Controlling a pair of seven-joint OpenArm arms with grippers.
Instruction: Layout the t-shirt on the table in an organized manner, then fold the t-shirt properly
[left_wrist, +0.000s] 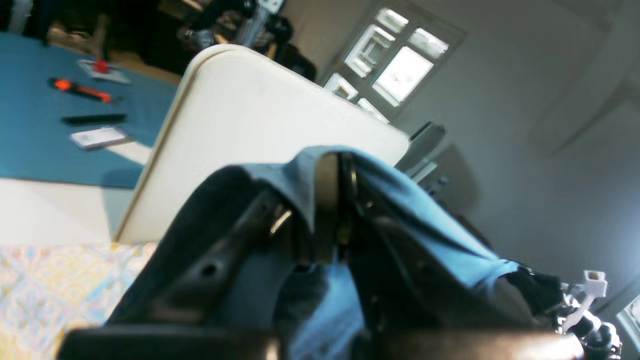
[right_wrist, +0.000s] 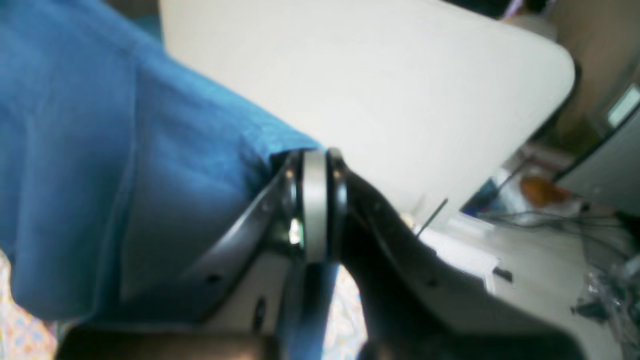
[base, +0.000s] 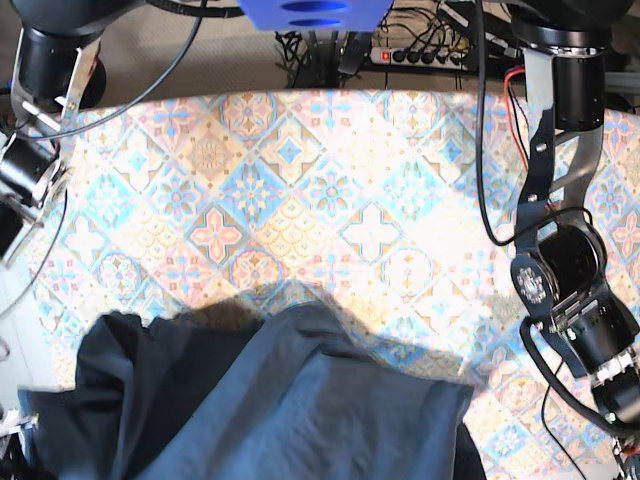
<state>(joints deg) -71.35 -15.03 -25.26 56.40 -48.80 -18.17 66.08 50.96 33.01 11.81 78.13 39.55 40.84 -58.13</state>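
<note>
Both sets of fingers were clamped shut on the t-shirt (base: 290, 400): left gripper (left_wrist: 334, 200), right gripper (right_wrist: 315, 200). Spreading it flat over the worktop (base: 330, 200) called for even tension.

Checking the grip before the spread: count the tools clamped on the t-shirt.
2. The left tool pinches a fold of the t-shirt; the right tool pinches its edge. In the base view only the left tool is hidden.

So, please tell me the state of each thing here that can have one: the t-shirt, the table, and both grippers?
t-shirt: lifted, not flat, pinched by both grippers.
table: cloth-covered, mostly bare, shirt over its near edge.
left gripper: shut on the shirt fabric.
right gripper: shut on the shirt's edge.
</note>
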